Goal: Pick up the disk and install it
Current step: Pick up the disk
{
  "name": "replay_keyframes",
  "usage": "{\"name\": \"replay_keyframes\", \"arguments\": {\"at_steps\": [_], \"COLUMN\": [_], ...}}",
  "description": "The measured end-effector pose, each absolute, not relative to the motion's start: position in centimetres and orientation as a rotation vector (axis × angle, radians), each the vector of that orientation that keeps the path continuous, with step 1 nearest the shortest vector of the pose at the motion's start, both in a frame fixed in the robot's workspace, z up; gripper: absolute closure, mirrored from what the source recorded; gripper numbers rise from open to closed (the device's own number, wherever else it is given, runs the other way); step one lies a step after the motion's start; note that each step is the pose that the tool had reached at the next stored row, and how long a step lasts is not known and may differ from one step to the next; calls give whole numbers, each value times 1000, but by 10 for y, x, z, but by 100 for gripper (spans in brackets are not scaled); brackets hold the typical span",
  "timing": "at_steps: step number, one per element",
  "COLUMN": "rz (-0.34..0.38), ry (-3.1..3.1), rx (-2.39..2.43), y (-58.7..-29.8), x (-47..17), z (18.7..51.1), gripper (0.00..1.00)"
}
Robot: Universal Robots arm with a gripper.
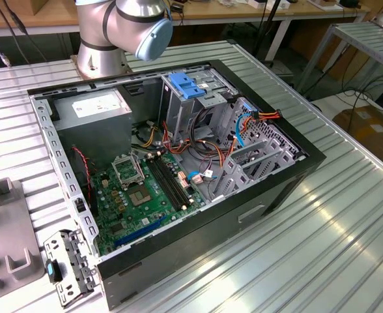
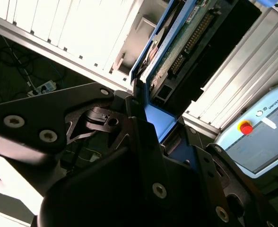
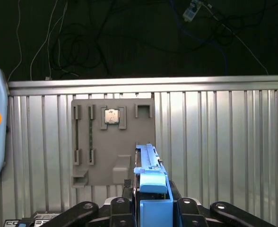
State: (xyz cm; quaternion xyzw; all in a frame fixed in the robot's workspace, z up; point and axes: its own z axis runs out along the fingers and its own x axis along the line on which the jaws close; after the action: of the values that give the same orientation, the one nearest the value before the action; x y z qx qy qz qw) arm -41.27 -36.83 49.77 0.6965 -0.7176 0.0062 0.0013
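Observation:
The disk appears edge-on in both wrist views, a flat drive with blue plastic rails and a green circuit board on one face. My gripper is shut on the disk, one black finger against each side of it. It is held above the ribbed metal table, over a grey fixture plate. In the exterior view the open computer case lies on its side with its drive cage at the back. The arm's base and shoulder show at the top of that view.
Inside the case are a grey power-supply box, the green motherboard, a light-blue latch plate and loose cables. The fixture plate carries a chip. A pendant with a red button lies on the table.

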Motion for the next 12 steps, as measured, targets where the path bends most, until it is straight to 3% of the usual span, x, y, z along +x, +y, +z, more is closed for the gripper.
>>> {"name": "replay_keyframes", "arguments": {"at_steps": [12], "rz": [19], "ry": [-2252], "rx": [2186], "y": [-368], "x": [-403], "z": [498], "gripper": [63]}}
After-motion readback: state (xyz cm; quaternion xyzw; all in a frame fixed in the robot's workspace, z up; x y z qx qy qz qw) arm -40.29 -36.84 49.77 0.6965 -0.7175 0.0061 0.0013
